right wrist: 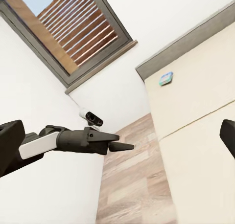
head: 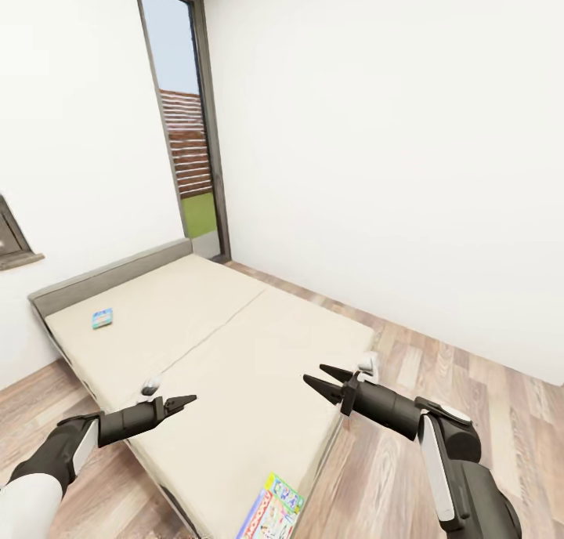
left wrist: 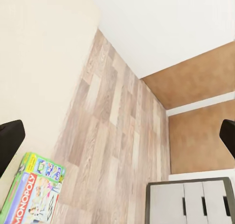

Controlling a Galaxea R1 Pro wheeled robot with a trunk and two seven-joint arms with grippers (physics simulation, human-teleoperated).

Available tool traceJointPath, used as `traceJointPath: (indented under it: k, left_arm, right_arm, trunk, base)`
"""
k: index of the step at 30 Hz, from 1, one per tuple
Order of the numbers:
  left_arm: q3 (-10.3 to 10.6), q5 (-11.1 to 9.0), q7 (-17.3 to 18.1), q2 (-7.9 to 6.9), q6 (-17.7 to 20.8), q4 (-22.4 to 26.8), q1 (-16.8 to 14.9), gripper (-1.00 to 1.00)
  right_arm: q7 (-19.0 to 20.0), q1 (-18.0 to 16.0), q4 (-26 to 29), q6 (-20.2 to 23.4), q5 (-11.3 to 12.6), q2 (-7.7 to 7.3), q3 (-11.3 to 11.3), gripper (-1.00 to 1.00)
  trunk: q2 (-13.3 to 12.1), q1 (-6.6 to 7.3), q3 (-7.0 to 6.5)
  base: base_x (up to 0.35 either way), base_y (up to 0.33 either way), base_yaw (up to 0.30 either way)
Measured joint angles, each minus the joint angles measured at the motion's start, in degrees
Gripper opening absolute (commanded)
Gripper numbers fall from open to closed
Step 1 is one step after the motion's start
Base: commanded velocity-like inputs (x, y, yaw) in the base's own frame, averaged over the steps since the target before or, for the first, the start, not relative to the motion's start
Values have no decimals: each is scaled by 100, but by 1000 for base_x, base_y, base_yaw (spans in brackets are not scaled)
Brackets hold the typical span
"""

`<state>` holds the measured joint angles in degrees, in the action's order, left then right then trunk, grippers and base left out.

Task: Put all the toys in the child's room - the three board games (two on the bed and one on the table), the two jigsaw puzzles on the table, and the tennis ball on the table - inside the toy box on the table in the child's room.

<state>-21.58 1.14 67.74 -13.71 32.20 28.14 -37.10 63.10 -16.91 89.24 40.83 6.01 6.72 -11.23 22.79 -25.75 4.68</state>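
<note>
The beige bed (head: 235, 343) lies ahead of me. A small blue board game (head: 102, 318) rests near its grey headboard and shows again as the blue board game (right wrist: 167, 78) in the right wrist view. The green Monopoly board game (head: 274, 511) lies at the near corner of the mattress, seen too as the Monopoly box (left wrist: 34, 194). My left gripper (head: 178, 403) hovers open over the bed's near left edge, empty. My right gripper (head: 323, 380) hangs open and empty above the mattress's right side. The table, toy box, jigsaw puzzles and tennis ball are out of view.
A tall dark-framed window (head: 188, 132) stands behind the bed's far corner. Wood-plank floor (head: 439, 367) runs along the bed's right side to a white wall. A low cabinet with white doors (left wrist: 191, 202) shows across the floor in the left wrist view.
</note>
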Motion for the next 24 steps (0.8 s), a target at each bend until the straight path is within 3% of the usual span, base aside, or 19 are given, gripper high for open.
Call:
traceJointPath:
  k: [14, 24]
  left_arm:
    - [1, 12, -4, 59, 0, 0, 0, 100]
    - [1, 13, -4, 59, -1, -1, 1, 100]
  right_arm:
    - [4, 0, 3, 0, 0, 0, 0, 100]
    - [6, 0, 3, 2, 1, -2, 0, 100]
  trunk:
    - [0, 0, -50]
    - [0, 0, -85]
  base:
    - [0, -10, 269]
    - [0, -208, 269]
